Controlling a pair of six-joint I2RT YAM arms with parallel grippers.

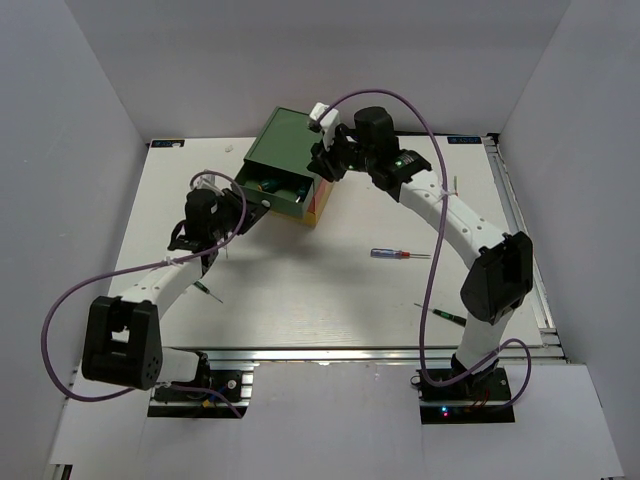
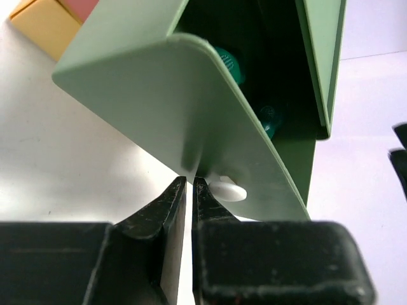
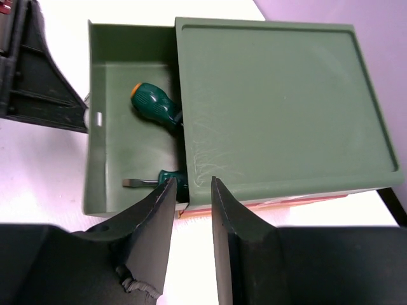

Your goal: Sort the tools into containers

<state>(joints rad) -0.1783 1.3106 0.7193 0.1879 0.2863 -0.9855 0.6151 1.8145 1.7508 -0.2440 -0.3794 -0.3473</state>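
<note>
L gripper [image 2: 189,182] over white table [image 1: 330,300], grey walls [image 1: 60,120]

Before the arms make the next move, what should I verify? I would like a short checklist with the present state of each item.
1. Green drawer pulled out: ok.
2. Two green-handled screwdrivers inside it: ok.
3. Left gripper free of the white knob: ok, shut beside it, holding nothing.
4. Right gripper steadying the chest: cannot tell; jaws apart over its edge.
5. All tools sorted: not ok; blue-and-red screwdriver and two black screwdrivers lie on the table.
</note>
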